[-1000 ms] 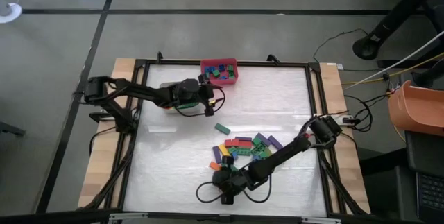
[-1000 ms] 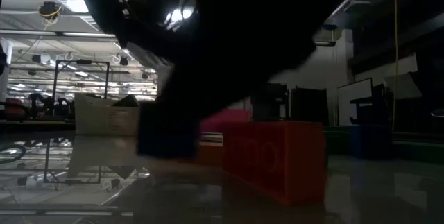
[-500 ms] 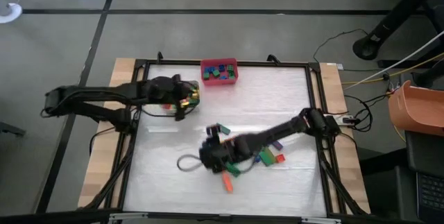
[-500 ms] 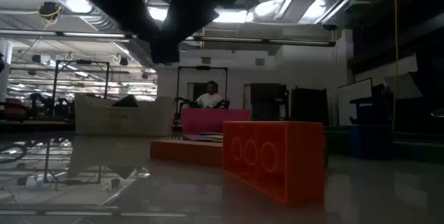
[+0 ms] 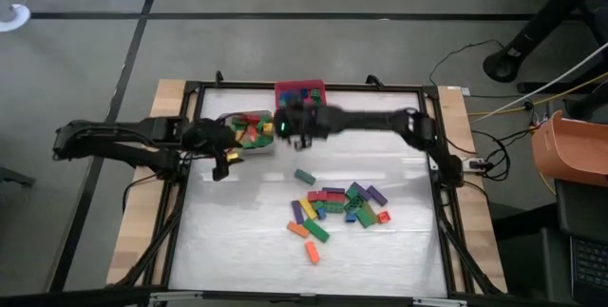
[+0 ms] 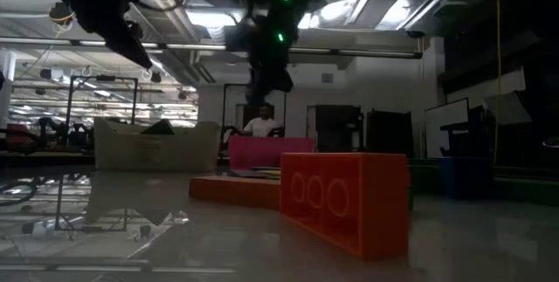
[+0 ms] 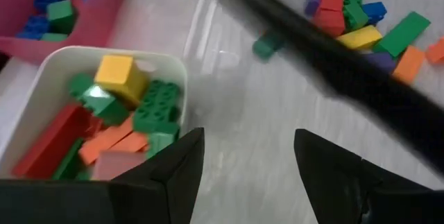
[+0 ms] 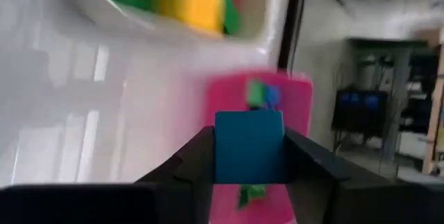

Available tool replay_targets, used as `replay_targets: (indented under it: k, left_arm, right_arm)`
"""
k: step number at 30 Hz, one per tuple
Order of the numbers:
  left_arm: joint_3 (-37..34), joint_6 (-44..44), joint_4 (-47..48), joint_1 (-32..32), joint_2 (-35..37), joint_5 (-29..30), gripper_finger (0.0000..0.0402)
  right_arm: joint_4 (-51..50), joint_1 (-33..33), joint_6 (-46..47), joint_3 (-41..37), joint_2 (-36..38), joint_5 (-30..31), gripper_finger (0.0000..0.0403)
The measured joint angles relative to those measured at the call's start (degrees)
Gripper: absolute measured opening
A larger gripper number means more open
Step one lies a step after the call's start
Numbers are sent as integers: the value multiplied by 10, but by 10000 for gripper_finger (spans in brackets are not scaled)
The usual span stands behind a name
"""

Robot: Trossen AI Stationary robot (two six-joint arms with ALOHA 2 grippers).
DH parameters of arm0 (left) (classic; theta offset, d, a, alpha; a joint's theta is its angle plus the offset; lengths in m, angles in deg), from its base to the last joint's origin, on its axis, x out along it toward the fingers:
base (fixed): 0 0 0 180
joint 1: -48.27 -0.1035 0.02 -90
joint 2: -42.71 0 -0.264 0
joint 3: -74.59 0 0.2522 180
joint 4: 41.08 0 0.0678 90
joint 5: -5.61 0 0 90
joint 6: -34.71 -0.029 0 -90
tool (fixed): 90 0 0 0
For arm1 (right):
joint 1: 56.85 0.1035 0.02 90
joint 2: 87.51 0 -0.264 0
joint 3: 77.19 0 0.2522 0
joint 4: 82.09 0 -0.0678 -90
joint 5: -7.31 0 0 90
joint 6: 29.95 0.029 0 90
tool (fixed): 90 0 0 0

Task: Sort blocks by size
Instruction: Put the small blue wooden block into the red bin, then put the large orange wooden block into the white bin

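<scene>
A heap of coloured blocks point(image 5: 334, 207) lies on the white table top, with a lone green block point(image 5: 304, 176) beyond it. A white bin point(image 5: 249, 128) of blocks and a red bin point(image 5: 300, 94) of blocks stand at the far edge. My right gripper point(image 5: 285, 125) hangs between the two bins, shut on a blue block point(image 8: 250, 144). My left gripper point(image 7: 246, 172) is open with nothing between its fingers, left of the white bin point(image 7: 41, 78) and above the table. My right gripper pinches the blue block by two opposite sides point(image 8: 220, 148) between its two fingers. The fingers slant down from the table's right side. The block is lifted clear, with the red bin point(image 8: 277, 106) beyond it.
In the low view a large-looking orange block point(image 6: 345, 199) and a flat orange one point(image 6: 234, 189) lie close to the camera. A black frame point(image 5: 432, 155) rims the table. Bare table top lies left of and nearer than the heap.
My right gripper has swung from the table's near edge across the heap toward the far edge, rising and turning, to the spot between the two bins. My left gripper has drawn back from over the white bin toward the table's left edge and risen.
</scene>
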Motion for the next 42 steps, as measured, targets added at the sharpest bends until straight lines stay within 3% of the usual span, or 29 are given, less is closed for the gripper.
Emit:
replay_targets:
  k: [10,14,18,23,32,42]
  left_arm:
    - [-82,0,-136,41,-1,-1,209]
    - [-120,2,-243,62,-8,-3,209]
    - [-164,9,-406,86,-34,-27,209]
    - [-197,13,-580,129,-113,-50,209]
    - [-197,-48,-738,210,-311,-51,209]
    - [-168,-45,-846,226,-489,-52,209]
  right_arm:
    - [0,-148,-1,-16,0,-152,178]
    - [0,-174,4,-16,0,-194,195]
    - [-4,-180,43,-16,0,-194,209]
    - [-81,-171,45,-1,5,-195,209]
    - [-167,-126,43,25,49,-197,209]
    - [-196,-54,43,25,128,-191,209]
